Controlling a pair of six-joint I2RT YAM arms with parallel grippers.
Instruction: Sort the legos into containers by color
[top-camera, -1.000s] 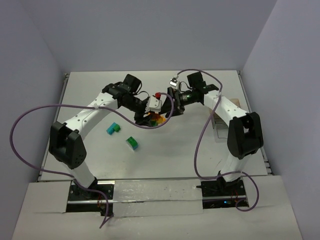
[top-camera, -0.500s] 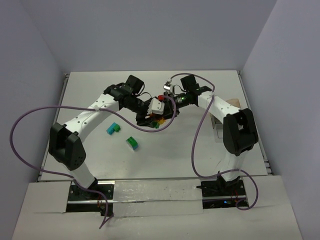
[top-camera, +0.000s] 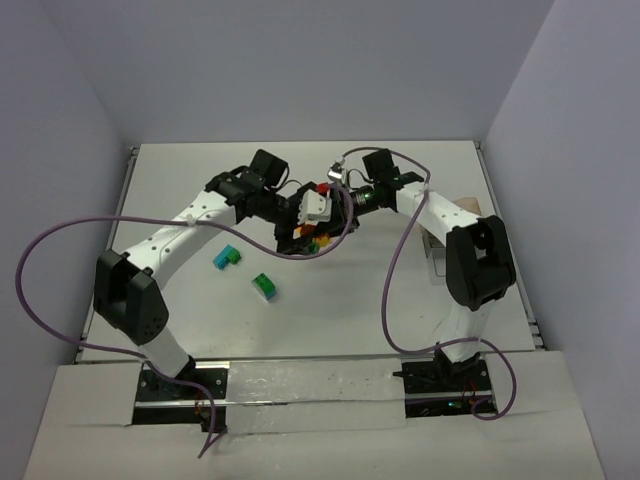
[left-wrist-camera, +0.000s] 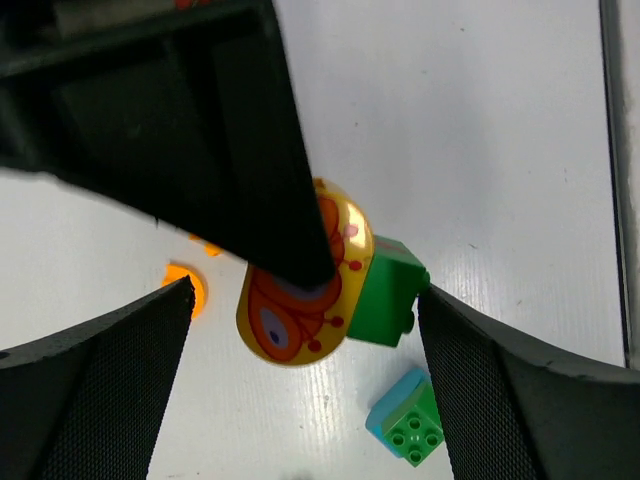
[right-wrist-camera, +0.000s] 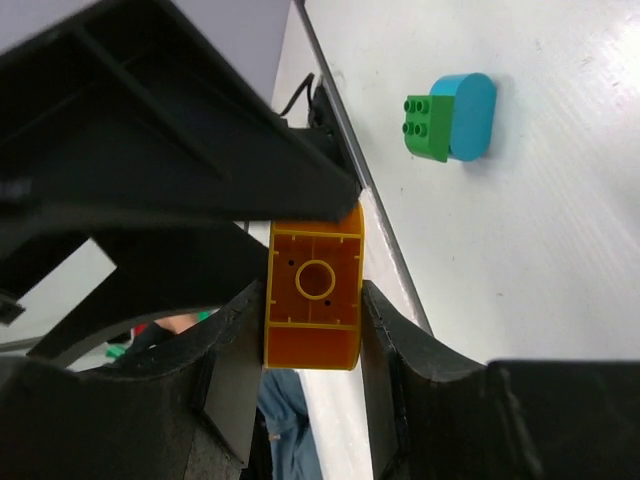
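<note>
White bench (top-camera: 330, 320), near centre: we note the left jaws have just spread wide, while the right jaws now pinch the orange brick (right-wrist-camera: 312, 290). Handover appears complete; containers (top-camera: 468, 206) wait at three o'clock.

- The white table (top-camera: 350, 320) carries everything.
- A teal brick (top-camera: 226, 258) lies left of centre, with a green brick against it.
- A green-and-blue brick (top-camera: 265, 287) lies near it, closer to the near edge.
- A small orange piece (left-wrist-camera: 186, 290) rests on the surface, half hidden in the left wrist view.
- A tan container (top-camera: 466, 206) sits at the right side, partly hidden.
</note>
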